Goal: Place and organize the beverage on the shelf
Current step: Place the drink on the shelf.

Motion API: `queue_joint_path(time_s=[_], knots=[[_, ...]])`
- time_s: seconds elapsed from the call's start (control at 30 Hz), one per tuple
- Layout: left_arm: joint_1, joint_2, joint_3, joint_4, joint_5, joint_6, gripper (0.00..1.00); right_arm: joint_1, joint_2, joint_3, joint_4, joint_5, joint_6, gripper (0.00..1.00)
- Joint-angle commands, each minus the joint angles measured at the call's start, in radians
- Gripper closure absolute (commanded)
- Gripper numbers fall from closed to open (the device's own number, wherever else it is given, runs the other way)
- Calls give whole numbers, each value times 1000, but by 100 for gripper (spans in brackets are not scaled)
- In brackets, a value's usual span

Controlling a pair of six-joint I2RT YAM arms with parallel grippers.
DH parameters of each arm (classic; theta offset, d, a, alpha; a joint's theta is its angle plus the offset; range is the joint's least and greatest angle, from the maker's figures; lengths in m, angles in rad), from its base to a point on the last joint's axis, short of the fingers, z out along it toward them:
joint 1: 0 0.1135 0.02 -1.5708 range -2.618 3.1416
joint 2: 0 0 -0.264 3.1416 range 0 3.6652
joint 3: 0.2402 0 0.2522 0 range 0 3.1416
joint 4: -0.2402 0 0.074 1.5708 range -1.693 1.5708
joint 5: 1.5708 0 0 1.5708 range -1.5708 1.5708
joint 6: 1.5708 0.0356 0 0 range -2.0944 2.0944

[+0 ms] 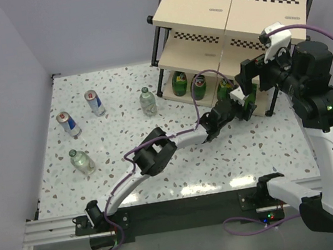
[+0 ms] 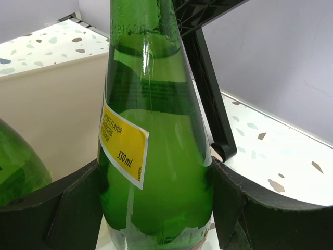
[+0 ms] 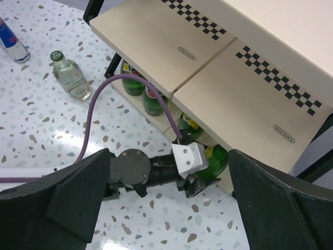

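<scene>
Inside the left claw [image 2: 156,208] sits a green bottle [image 2: 151,130], gripped on both sides.

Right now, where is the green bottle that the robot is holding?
Overhead view, right of centre: the green bottle sits in the left gripper at the shelf's bottom level, right of three other green bottles.

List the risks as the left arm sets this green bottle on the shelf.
The held bottle is close to another green bottle; pushing in could topple it. The shelf post stands just behind it and might catch the bottle. The purple cable hangs beside a clear bottle and may snag it on retreat.
</scene>
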Motion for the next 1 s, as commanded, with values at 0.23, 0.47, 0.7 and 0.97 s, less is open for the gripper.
queue_joint_path(time_s=[0.23, 0.47, 0.7, 0.97], knots=[[19, -59, 49, 285, -12, 40, 100, 5, 5, 24, 8, 21, 11, 1], [19, -93, -17, 350, -4, 40, 100, 5, 5, 21, 8, 23, 11, 1], [22, -71, 14, 351, 11, 46, 100, 5, 5, 18, 9, 21, 11, 1], [28, -5, 92, 341, 23, 37, 100, 5, 6, 17, 12, 19, 12, 1]])
